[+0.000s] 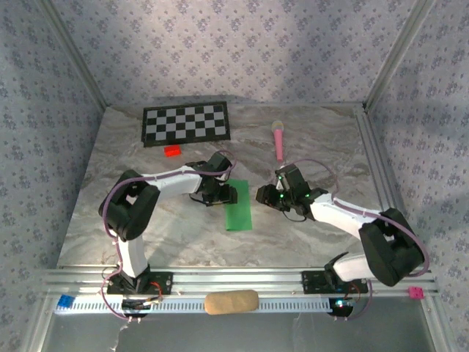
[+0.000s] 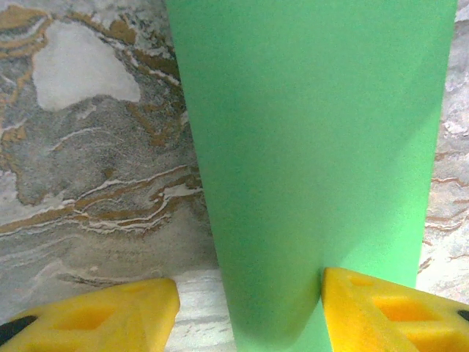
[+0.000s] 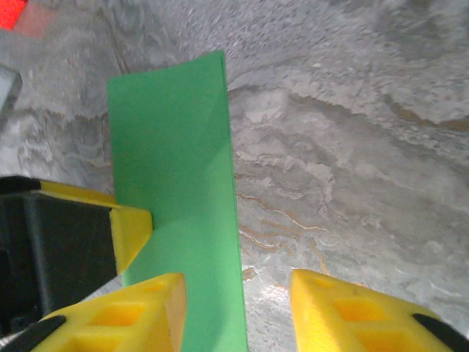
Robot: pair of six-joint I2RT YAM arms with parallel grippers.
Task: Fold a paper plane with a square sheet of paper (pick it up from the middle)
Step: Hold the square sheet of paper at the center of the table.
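The square sheet of paper [image 1: 238,206] is bright green and lies mid-table as a narrow folded rectangle; no paper plane is in view. My left gripper [image 1: 217,193] stands open at the strip's far left edge. In the left wrist view the sheet [image 2: 315,147] runs up the frame; one yellow fingertip [image 2: 388,312] rests on it and the other on bare table, left gripper [image 2: 249,317]. My right gripper [image 1: 268,196] is open just right of the strip. In its wrist view the right gripper [image 3: 238,315] straddles the right edge of the sheet [image 3: 179,161].
A black-and-white checkerboard [image 1: 185,123] lies at the back left with a red block [image 1: 172,151] in front of it. A pink microphone toy [image 1: 279,139] lies at the back right. A tan oblong [image 1: 231,301] sits on the front rail.
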